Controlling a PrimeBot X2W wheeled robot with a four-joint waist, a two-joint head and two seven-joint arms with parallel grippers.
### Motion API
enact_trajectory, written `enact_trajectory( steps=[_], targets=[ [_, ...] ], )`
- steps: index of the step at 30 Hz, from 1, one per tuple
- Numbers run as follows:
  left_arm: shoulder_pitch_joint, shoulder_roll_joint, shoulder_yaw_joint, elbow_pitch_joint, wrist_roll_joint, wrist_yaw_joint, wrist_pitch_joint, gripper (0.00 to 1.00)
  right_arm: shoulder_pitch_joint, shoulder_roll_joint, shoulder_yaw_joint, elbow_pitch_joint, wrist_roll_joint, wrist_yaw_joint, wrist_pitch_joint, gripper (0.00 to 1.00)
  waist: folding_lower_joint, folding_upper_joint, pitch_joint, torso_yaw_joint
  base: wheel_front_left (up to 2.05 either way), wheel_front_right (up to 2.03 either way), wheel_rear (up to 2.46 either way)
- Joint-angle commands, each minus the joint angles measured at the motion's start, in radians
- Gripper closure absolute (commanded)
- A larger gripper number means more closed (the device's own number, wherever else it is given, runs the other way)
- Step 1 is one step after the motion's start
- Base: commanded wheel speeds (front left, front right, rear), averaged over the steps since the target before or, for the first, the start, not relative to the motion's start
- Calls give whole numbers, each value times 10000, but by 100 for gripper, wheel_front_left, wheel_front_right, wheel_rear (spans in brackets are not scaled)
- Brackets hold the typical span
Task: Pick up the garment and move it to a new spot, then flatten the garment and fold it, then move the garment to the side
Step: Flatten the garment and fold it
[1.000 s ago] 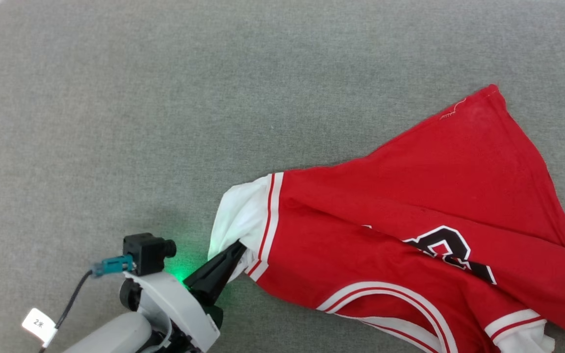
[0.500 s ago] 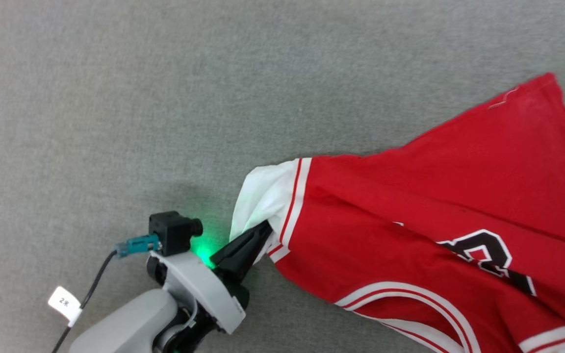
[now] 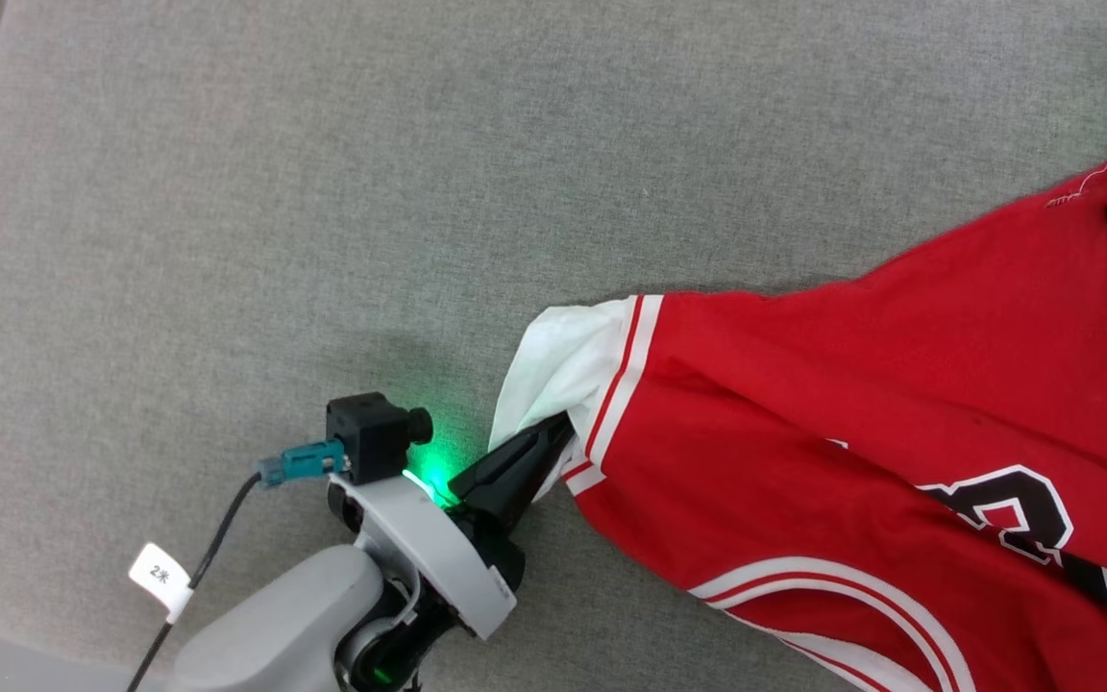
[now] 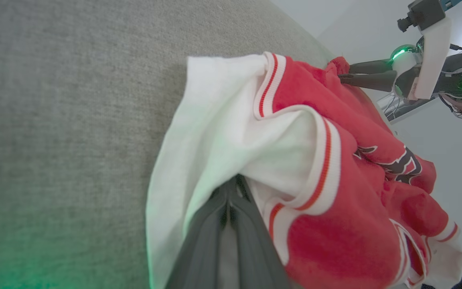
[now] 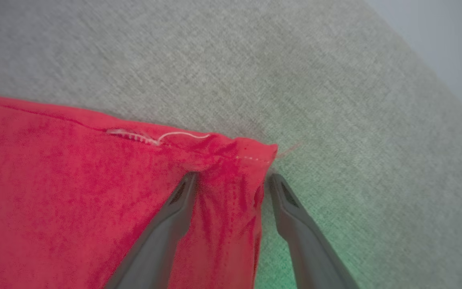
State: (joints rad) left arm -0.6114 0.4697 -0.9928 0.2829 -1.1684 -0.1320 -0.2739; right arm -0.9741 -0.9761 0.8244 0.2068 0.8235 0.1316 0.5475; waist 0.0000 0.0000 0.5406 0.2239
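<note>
The red short-sleeved jersey with white sleeves lies creased on the grey woven tabletop point(image 3: 323, 192), right of centre. It is not yet flat nor folded: an early stage, I judge. The left tool point(image 3: 553, 432) is clenched on its white corner. The right tool point(image 5: 231, 178) stands released astride the hem corner. The long axis runs diagonally, with the hem at the far right.

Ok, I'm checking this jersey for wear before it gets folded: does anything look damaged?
Yes: a white thread hangs loose from the hem stitching near a corner of the jersey, just beyond the open right tool. The jersey also lies bunched, not flat.
</note>
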Motion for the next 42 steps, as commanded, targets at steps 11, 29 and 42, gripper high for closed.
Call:
enact_trajectory(
  steps=[11, 29, 42],
  targets=[
    [-608, 576, 911, 503, 557, 83, 106, 100, -1000, 94, 255, 1367, 1220, -19, -2113, 100, 0, 0, -542, -482, 0, 0, 0],
    [-9083, -392, 2728, 3958, 968, 31, 338, 100, -5982, 2510, -1968, 5924, -305, -21, -6253, 100, 0, 0, -229, -2006, 0, 0, 0],
    [-9613, -856, 4500, 3880, 2034, 32, 83, 100, -6599, 3361, -2175, 7495, -800, -25, -7847, 100, 0, 0, -421, -2248, 0, 0, 0]
  ],
)
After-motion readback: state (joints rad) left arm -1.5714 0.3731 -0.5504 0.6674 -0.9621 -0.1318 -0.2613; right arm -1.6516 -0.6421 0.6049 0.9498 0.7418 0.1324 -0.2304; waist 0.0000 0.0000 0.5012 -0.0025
